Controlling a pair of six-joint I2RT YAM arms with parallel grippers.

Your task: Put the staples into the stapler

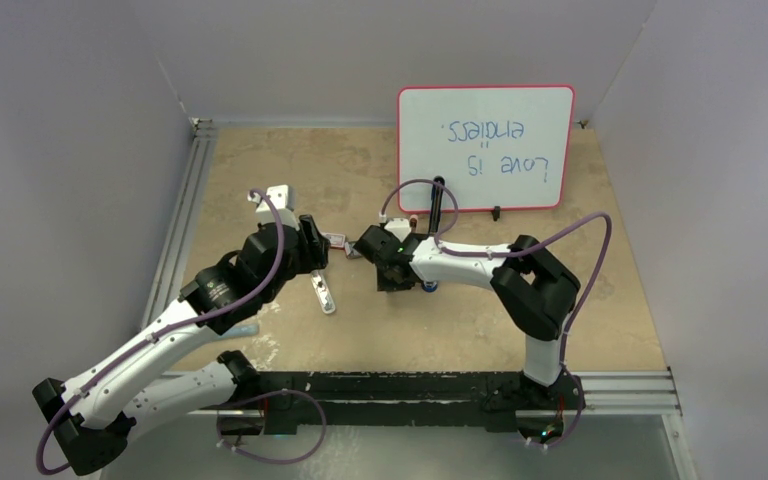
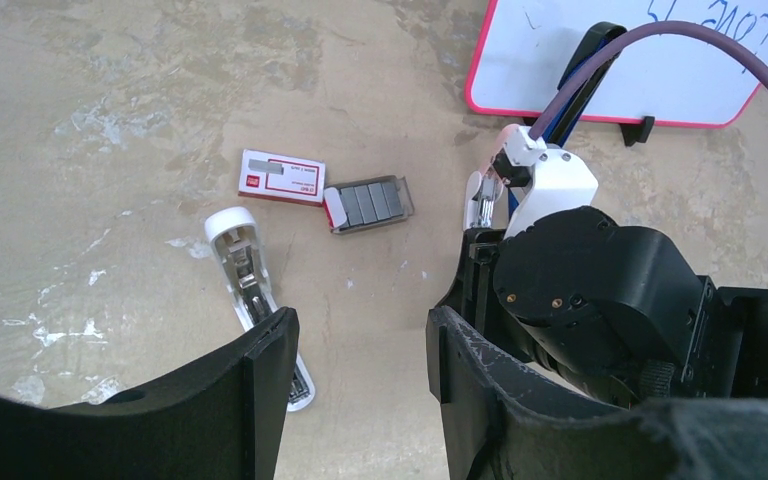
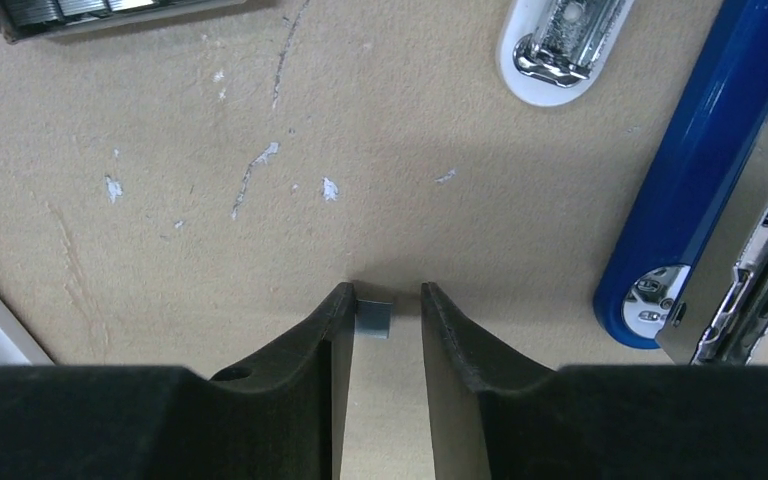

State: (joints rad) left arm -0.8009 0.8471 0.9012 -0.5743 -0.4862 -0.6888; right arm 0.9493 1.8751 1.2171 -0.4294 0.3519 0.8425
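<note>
The stapler [image 3: 695,170] has a blue top and lies open to the right of my right gripper [image 3: 380,297], with its metal channel [image 3: 760,250] bare beside it. A small grey strip of staples [image 3: 374,320] sits between the right jaws. It touches the left finger, and a gap shows to the right finger. More dark-grey staples [image 2: 368,203] fill an open tray by the red-and-white box [image 2: 282,177]. My left gripper [image 2: 360,335] is open and empty above the table, near the white oblong bar [image 2: 245,270]. From above, the right gripper [image 1: 392,280] points down at the table.
A whiteboard [image 1: 485,148] stands at the back. The white oblong bar [image 1: 323,293] lies between the two arms. The right arm's wrist [image 2: 600,290] fills the right of the left wrist view. White walls close the sides and back.
</note>
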